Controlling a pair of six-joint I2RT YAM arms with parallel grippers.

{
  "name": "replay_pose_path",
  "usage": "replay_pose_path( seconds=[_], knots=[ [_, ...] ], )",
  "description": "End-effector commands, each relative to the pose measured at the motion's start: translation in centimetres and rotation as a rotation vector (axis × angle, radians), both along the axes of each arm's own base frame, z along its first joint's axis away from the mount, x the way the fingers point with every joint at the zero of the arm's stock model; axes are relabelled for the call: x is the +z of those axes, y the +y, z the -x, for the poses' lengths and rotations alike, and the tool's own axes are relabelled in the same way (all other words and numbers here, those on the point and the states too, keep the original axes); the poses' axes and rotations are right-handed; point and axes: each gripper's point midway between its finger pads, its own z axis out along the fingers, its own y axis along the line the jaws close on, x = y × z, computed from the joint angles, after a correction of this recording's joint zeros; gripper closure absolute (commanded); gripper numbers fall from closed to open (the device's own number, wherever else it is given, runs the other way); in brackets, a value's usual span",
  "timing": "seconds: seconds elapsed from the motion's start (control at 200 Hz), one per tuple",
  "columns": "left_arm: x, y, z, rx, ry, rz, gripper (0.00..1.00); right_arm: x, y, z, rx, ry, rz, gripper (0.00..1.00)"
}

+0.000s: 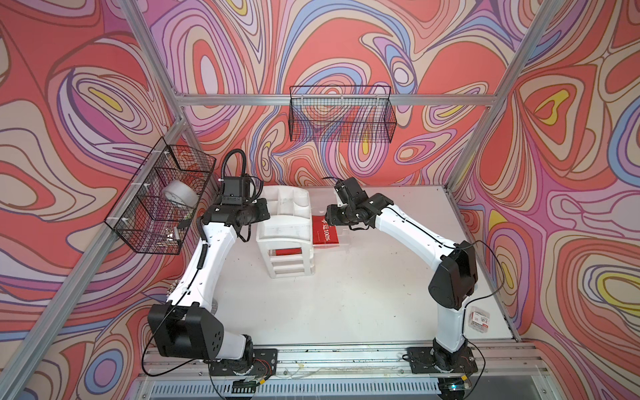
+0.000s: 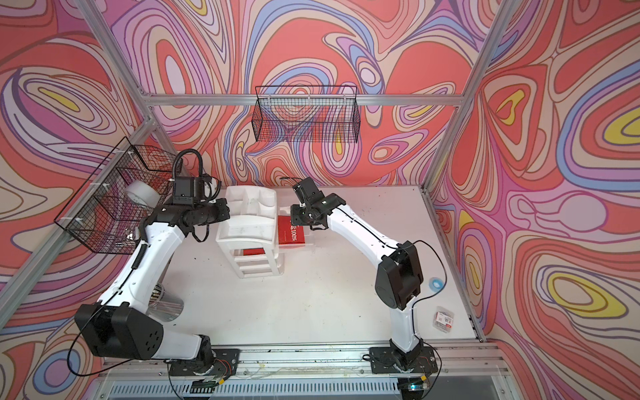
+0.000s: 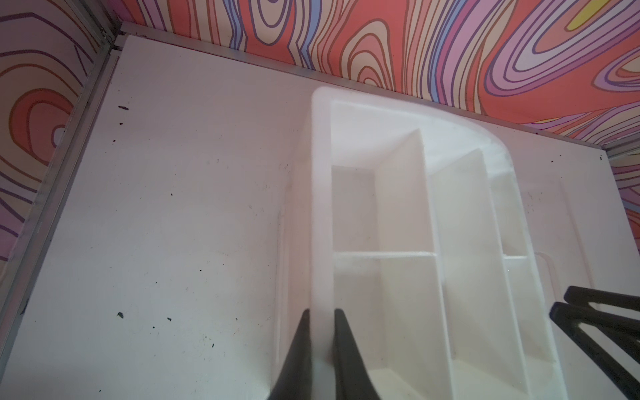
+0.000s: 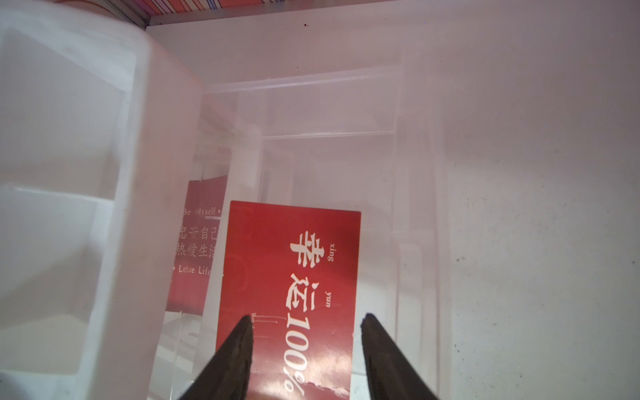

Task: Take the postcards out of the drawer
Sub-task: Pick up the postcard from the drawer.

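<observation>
Red rectangular postcard (image 4: 291,277) with white characters lies in the clear plastic drawer (image 4: 401,207) near the desk's (image 3: 173,207) far edge; right gripper (image 4: 306,317) hovers half-open over it; left gripper (image 3: 320,311) pinches the white plastic organizer (image 3: 322,207) by its rim.

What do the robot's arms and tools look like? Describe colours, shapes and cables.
Both the left arm and right arm have smooth white links with bulky black joint housings. A coiled black cable follows the left one; thin black wires run along the right. The left tool and right tool have slim, tapering black fingers.
</observation>
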Motion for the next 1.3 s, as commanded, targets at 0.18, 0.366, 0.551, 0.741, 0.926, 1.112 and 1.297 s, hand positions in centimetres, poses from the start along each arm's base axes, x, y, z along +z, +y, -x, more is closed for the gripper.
replay_pose_path(
  seconds=[0.18,0.366,0.551,0.741,0.926,1.112,1.297],
  knots=[
    [-1.5,1.0,1.3,0.021,0.059,-0.041,1.0,-2.2,0.4,-0.3,-0.018,0.018,0.111,0.44],
    [-1.3,1.2,1.5,0.02,0.062,-0.064,1.0,-3.2,0.4,-0.7,-0.034,0.024,0.141,0.43],
    [-1.4,1.2,1.6,0.012,0.063,-0.066,1.0,-4.1,0.6,-0.9,-0.042,0.036,0.171,0.42],
    [-1.2,1.1,1.5,0.004,0.057,-0.067,1.0,-4.7,0.7,-0.9,-0.045,0.05,0.177,0.41],
    [-1.2,1.0,1.5,-0.002,0.057,-0.067,1.0,-5.5,1.5,-0.5,-0.01,0.086,0.163,0.41],
    [-1.2,1.0,1.5,-0.005,0.052,-0.067,1.0,-5.3,2.6,0.1,0.041,0.099,0.096,0.43],
    [-1.1,1.0,1.6,-0.007,0.049,-0.068,1.0,-3.6,3.3,0.6,0.072,0.074,0.028,0.45]
  ],
)
